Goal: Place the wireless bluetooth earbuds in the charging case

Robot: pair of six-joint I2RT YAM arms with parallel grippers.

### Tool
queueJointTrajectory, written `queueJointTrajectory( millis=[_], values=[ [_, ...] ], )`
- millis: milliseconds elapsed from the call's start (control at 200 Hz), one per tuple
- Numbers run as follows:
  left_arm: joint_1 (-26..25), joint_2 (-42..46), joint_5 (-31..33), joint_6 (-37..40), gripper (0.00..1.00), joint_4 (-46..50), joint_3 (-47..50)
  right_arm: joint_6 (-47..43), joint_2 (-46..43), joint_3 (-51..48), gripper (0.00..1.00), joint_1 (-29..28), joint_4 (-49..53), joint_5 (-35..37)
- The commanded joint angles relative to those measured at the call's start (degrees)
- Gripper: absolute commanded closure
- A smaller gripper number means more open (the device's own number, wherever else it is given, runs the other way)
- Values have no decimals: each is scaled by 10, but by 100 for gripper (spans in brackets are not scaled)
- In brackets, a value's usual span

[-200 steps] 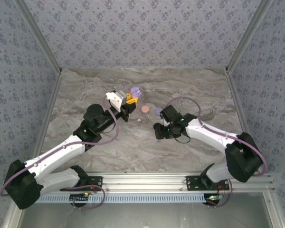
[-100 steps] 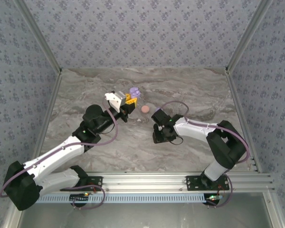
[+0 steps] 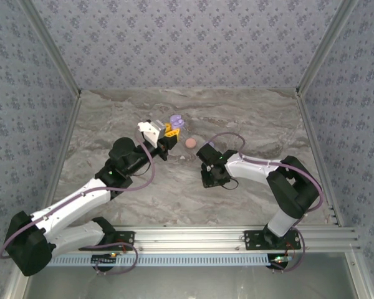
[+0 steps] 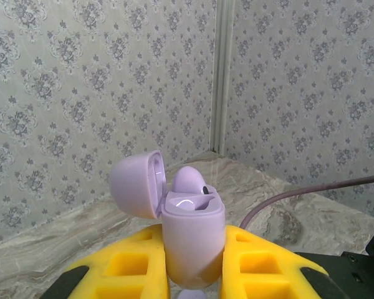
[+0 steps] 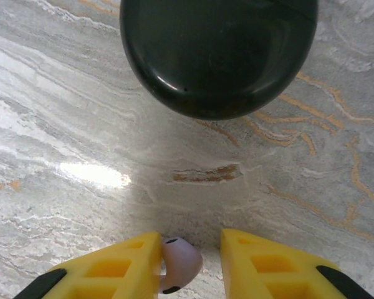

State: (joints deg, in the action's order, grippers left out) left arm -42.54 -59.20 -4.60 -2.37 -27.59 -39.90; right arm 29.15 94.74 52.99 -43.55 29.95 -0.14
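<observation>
From above, my left tool point(image 3: 169, 129) holds the lilac charging case point(image 3: 176, 120) off the table point(image 3: 112, 112). Left wrist: pinched case, lid open, one earbud point(image 4: 188, 180) seated. Right wrist: my right tool point(image 5: 188, 249), spread, straddles a pale earbud point(image 5: 179, 263) near a black case point(image 5: 218, 50). Next, I judge: pinch it, lift, carry across.

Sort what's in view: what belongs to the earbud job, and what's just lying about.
Job in hand:
- lilac charging case, lid open, held by the left gripper
- seated bud in it
- lilac earbud inside the right gripper, not yet clamped

Lying about, for now:
- black round case
- pink round item
</observation>
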Motion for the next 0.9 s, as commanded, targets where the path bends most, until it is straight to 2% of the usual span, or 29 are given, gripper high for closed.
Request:
queueJointTrajectory(
  millis=[0, 325, 560, 715, 894],
  values=[
    [-2, 11, 7, 6, 98, -7, 3, 5, 12, 11, 70, -6, 19, 2],
    [-2, 15, 8, 7, 98, -4, 3, -3, -12, 10, 79, -8, 36, -8],
    [-1, 10, -8, 4, 98, -4, 2, -64, -117, 28, 79, -4, 42, 38],
    [-2, -7, -66, 2, 98, -2, -13, -137, -217, 61, 79, 9, 41, 56],
    [-2, -42, -151, -2, 98, 0, -43, -226, -303, 117, 79, 22, 14, 29]
  ],
)
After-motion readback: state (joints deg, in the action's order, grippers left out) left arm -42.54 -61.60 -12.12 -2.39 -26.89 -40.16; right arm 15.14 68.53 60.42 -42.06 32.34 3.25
